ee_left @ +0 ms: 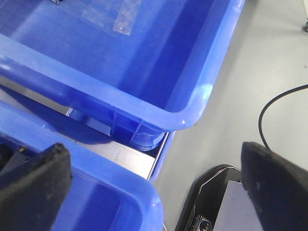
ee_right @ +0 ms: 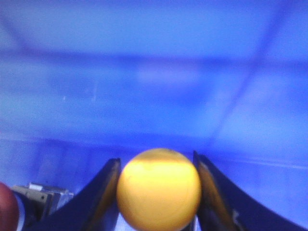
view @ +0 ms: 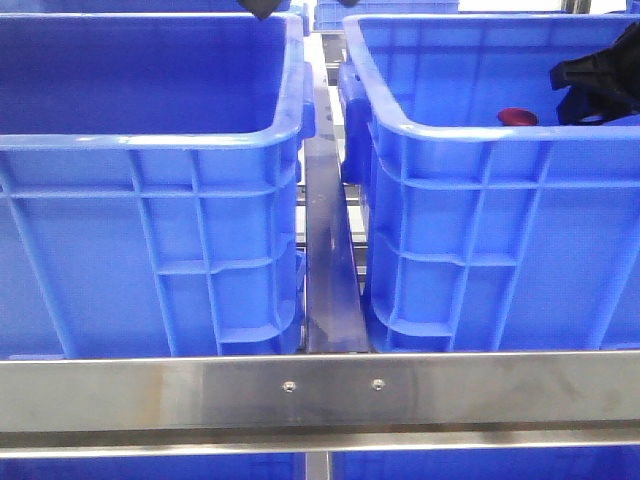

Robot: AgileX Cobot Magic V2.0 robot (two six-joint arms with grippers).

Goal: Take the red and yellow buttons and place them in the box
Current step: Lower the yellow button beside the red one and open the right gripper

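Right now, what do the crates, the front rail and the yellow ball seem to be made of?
Blue crates: likely moulded plastic, glossy, with ribbed walls. Front rail: looks like brushed metal, grey with a dull sheen and two screws. Yellow ball: smooth, probably plastic; the picture is blurred.

A steel bar ran along the near edge of the tabletop, with two screws near its middle. A narrower steel strip ran back from it toward the far edge. Beyond the tabletop, a black cable curved over the pale grey floor.

front low before crates, wrists close – inside
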